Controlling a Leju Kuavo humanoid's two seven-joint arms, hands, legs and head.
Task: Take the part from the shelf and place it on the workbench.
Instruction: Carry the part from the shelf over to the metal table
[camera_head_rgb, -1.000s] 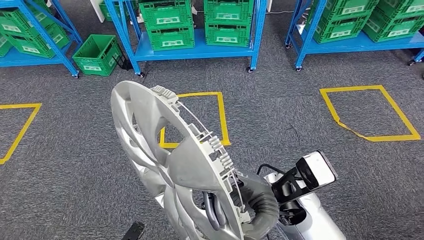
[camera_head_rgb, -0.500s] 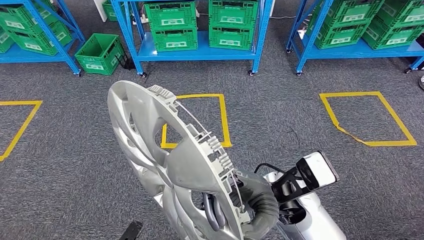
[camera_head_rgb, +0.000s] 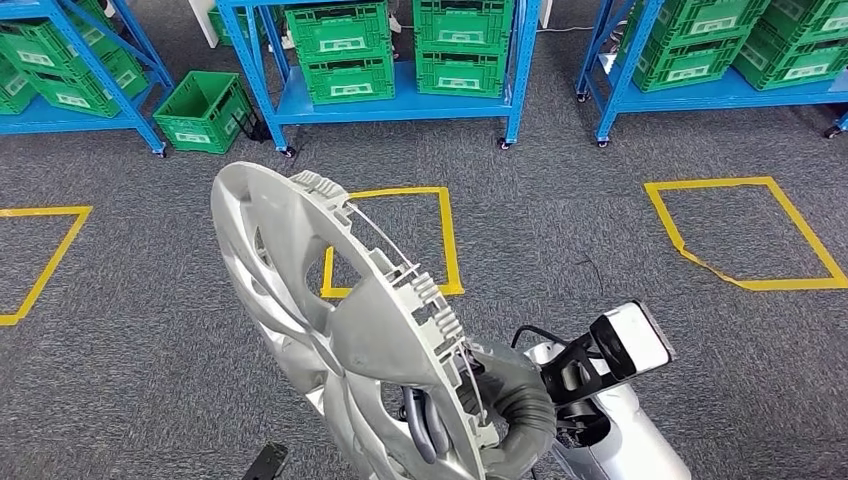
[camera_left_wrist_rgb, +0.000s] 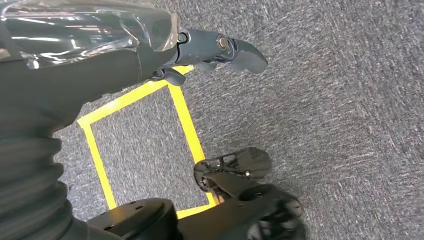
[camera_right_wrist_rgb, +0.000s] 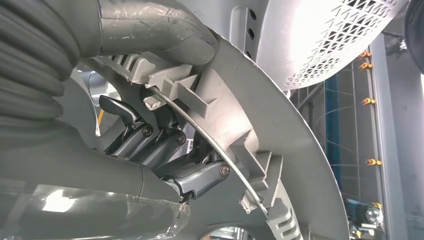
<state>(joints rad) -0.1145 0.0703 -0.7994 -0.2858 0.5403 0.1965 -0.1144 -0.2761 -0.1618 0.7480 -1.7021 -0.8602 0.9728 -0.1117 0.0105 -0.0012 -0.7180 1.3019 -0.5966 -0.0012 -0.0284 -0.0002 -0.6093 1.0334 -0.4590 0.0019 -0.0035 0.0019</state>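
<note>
Fingers (camera_right_wrist_rgb: 150, 142) of the right hand (camera_head_rgb: 440, 420) hook through a spoke opening and clamp the rim of the round silver plastic wheel cover (camera_head_rgb: 330, 320), carrying it upright on edge above the grey carpet (camera_head_rgb: 560, 240), probably for transport. Left hand (camera_left_wrist_rgb: 220, 50) hangs holding nothing, fingers apparently loose. Blue metal shelves (camera_head_rgb: 400, 100) with green crates (camera_head_rgb: 335, 50) stand far ahead.

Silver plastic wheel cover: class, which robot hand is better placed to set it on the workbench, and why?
Right. The right robot hand already grips the silver plastic wheel cover at its rim; the left robot hand hangs over the carpet, holding nothing.
</note>
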